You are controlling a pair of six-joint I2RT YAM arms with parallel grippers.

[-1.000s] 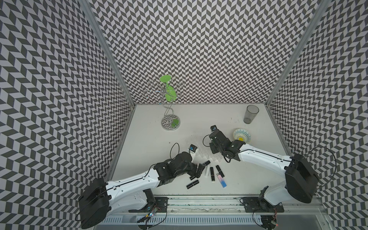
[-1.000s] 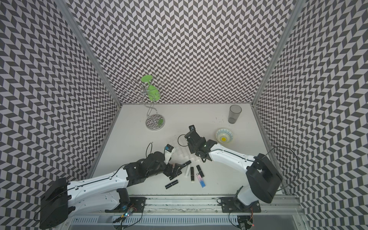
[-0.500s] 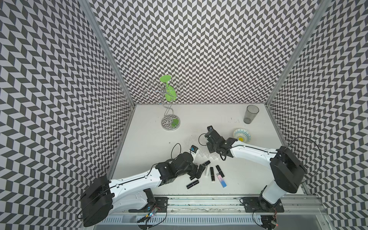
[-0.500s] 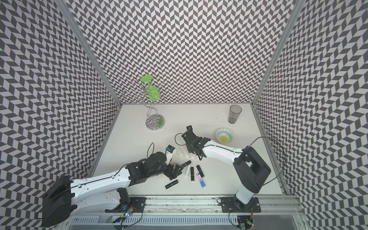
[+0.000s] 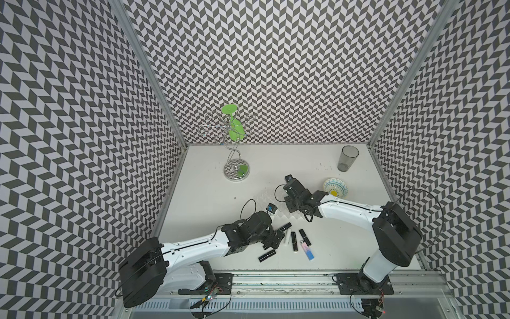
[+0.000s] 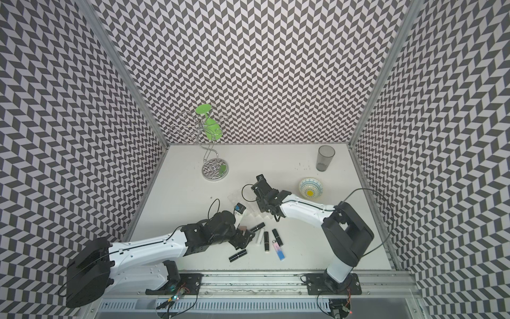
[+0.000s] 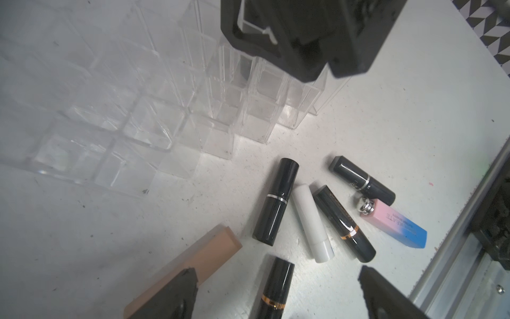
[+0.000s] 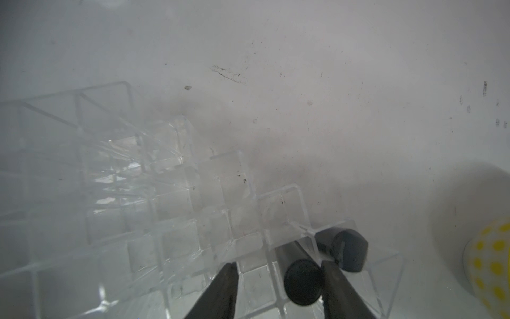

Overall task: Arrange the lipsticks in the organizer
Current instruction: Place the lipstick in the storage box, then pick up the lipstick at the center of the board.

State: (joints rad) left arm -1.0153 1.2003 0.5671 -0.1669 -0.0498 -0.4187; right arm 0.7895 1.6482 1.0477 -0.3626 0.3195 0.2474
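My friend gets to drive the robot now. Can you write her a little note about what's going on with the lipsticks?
Left gripper: open, down at the loose pile, its fingers either side of a gold-banded black lipstick, not squeezing it.
Right gripper: open at the organizer, a round-capped black lipstick standing between its fingers.
Done: that one and a second black lipstick stand in neighbouring compartments.
Left: the tan lipstick, white lipstick, pink-to-blue lipstick and several other black lipsticks lie on the table beside the organizer.
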